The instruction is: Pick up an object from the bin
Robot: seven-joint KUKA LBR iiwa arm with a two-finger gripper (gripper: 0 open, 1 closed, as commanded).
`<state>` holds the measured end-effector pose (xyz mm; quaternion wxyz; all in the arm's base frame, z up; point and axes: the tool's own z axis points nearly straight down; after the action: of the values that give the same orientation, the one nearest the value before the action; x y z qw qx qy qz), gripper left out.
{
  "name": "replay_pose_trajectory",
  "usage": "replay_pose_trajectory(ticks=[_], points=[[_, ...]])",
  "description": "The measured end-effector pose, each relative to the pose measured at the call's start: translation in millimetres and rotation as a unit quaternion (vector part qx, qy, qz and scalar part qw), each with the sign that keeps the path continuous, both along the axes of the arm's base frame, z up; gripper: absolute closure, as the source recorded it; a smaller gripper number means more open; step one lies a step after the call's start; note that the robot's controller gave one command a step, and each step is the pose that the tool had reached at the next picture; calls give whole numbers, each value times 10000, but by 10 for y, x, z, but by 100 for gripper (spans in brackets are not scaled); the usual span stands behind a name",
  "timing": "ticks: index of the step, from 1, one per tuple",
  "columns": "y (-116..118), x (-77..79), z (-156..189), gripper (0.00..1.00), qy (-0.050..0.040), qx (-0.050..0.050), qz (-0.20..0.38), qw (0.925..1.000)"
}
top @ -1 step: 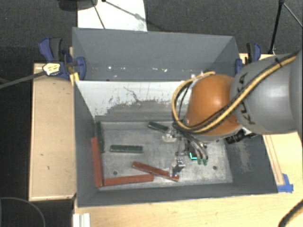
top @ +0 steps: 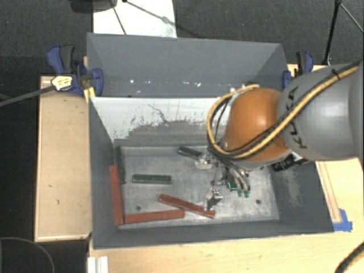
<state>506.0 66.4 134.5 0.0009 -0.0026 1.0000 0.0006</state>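
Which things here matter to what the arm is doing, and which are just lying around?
In play: gripper; grey bin; slanted red-brown stick, its right end under the gripper.
Lying about: dark green stick mid-floor; left red-brown bar; front red-brown bar.

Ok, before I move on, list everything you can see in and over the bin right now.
Bin: one, grey metal, centre of view.
Red-brown sticks: three, on the floor; one slanted at the near middle, one along the near edge, one along the left edge.
Dark green stick: one, lying flat, left of centre.
Dark green strip: one, against the left wall, behind the left red-brown stick; kind unclear.
Dark grey piece: one, at the back of the floor beside the wrist; kind unclear.
Gripper: one, metal, over the slanted stick's right end.
Orange cover: one, on the wrist.
Arm: one, grey, entering from the right.
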Motion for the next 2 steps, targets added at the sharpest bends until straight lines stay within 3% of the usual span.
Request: replay_pose_trajectory(ticks=[1, 2], points=[[101, -274, -607, 100, -35, 3, 464, 9989], [101, -274, -607, 100, -35, 4, 456, 9990]])
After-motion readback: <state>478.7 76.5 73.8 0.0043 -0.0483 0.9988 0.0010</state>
